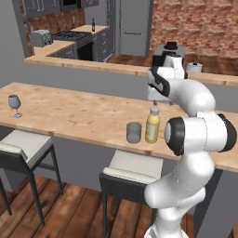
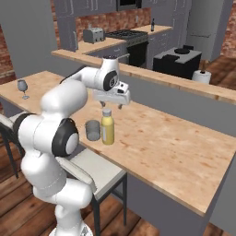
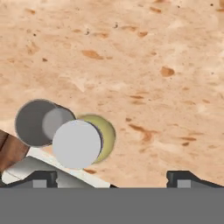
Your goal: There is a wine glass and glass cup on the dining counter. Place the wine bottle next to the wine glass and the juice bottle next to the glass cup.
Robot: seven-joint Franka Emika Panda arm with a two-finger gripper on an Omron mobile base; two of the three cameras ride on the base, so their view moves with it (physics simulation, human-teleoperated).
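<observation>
Already the juice bottle (image 2: pixel 107 127) stands just beside the glass cup (image 2: pixel 92 130), so the pincer (image 2: pixel 113 105), jaws apart above, could topple it if it dips.

The bench (image 1: pixel 79 114) is a long slab of light wood with a mottled grain, carried on plain grey panel legs. Three items stand directly on its top. The juice bottle (image 1: pixel 152 125), yellow with a pale cap, stands upright near the front edge. The glass cup (image 1: pixel 134 132), grey and cylindrical, stands just beside the juice bottle on its left in the left base view; from the hand view the two appear to touch or nearly touch. The wine glass (image 1: pixel 15 105) stands upright at the far left end, well apart from both.
</observation>
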